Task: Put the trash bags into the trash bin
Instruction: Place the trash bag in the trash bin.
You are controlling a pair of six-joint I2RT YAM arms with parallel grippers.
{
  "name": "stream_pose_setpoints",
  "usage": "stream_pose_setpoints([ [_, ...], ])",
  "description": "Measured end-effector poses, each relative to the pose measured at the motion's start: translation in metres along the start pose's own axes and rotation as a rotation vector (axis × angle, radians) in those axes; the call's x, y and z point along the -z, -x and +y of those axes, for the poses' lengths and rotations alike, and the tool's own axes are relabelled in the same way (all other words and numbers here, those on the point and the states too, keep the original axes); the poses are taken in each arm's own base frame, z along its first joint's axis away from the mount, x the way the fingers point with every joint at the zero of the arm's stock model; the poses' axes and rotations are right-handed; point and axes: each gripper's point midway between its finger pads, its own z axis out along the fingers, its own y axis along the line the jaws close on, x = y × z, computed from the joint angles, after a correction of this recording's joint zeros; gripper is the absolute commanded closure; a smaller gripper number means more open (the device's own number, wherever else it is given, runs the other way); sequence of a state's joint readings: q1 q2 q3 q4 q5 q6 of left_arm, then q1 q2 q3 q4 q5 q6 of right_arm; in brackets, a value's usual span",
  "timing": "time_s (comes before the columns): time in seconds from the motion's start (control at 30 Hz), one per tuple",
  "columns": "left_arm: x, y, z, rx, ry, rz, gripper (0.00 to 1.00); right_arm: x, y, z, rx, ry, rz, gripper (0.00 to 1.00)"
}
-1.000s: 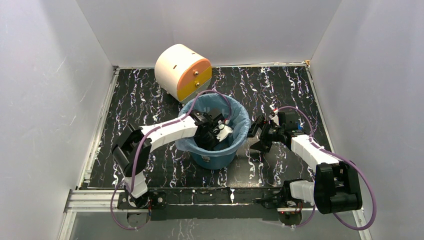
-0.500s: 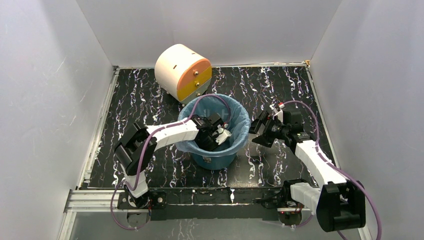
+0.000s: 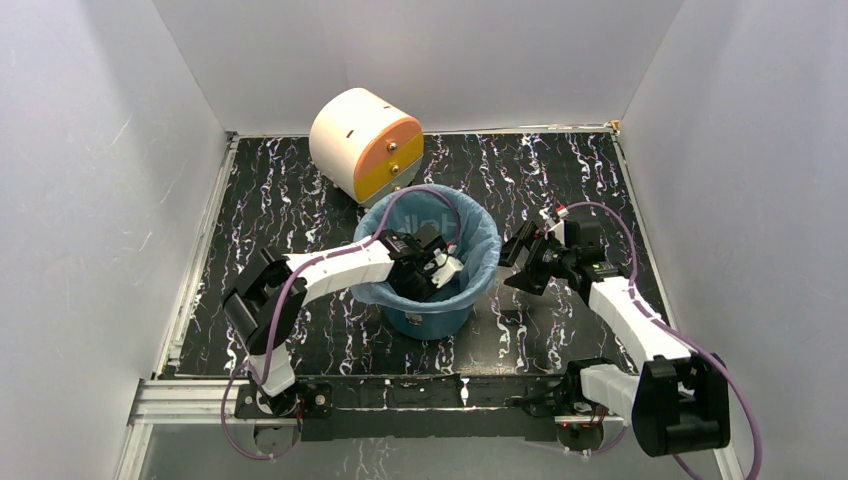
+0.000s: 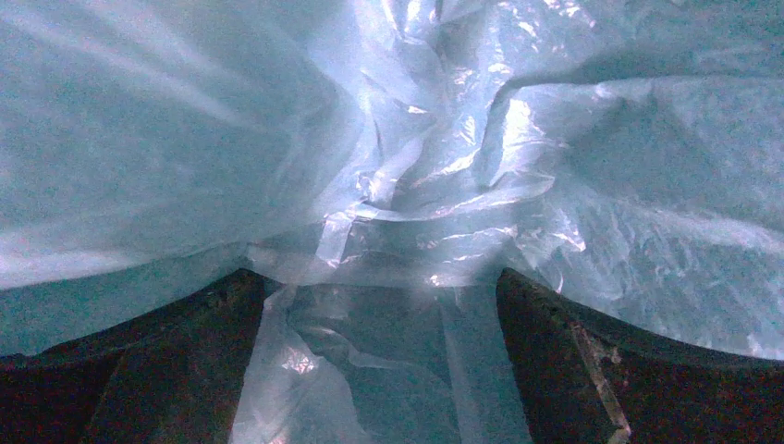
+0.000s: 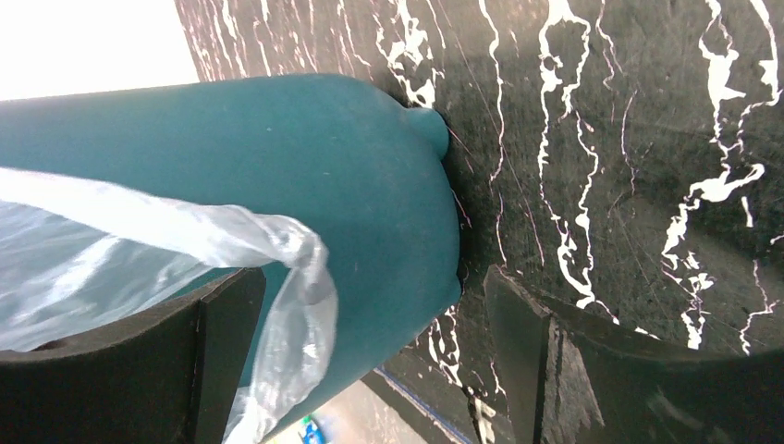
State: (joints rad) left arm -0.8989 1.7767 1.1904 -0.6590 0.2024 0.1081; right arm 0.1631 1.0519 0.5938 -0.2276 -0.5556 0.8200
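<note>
The left claw [image 3: 441, 268] is hanging inside the mouth of the round teal plastic trash bin [image 3: 430, 322]. Its two dark fingers [image 4: 176, 361] are standing wide apart and closing on nothing. In its wrist view the thin, translucent, pale blue plastic trash bag [image 4: 416, 176] is filling everything ahead of the claw. Crinkled film is bunching into folds straight in front of the fingers, and a loose flap is lying in the gap between them. From above, the bag is lining the bin, with its edge folding outward over the rim all round the claw.

The right claw [image 3: 521, 268] is hovering just outside the bin, on the side away from the left claw. It is likewise standing fully open and gripping nothing. Ahead of it, its wrist view is showing the bin's smooth teal outer wall, with a strip of the bag's edge draping down over it. Whether its fingers [image 5: 120, 370] are touching that wall cannot be told. Under and beyond this claw, the black, white-veined table [image 3: 570, 175] is carrying the bin.

Farther off, past the bin and slightly to the left of the left claw, a cream and orange drum-shaped box [image 3: 365, 140] is sitting on the table near the back wall. It is just beside the bin's far rim, and whether the two are touching cannot be told.
</note>
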Motion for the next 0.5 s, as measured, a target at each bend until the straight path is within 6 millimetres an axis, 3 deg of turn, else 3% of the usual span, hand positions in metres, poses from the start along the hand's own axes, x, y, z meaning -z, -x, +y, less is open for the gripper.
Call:
stream_pose_setpoints([
  [0.2,0.011,0.005,-0.004,-0.007,-0.009,-0.038,0.06,-0.011,-0.011,-0.011,-0.056,-0.017,0.090,0.02],
  [0.5,0.027,0.015,-0.010,-0.017,-0.021,-0.096,0.06,-0.013,-0.012,-0.010,-0.048,0.002,0.109,0.02],
])
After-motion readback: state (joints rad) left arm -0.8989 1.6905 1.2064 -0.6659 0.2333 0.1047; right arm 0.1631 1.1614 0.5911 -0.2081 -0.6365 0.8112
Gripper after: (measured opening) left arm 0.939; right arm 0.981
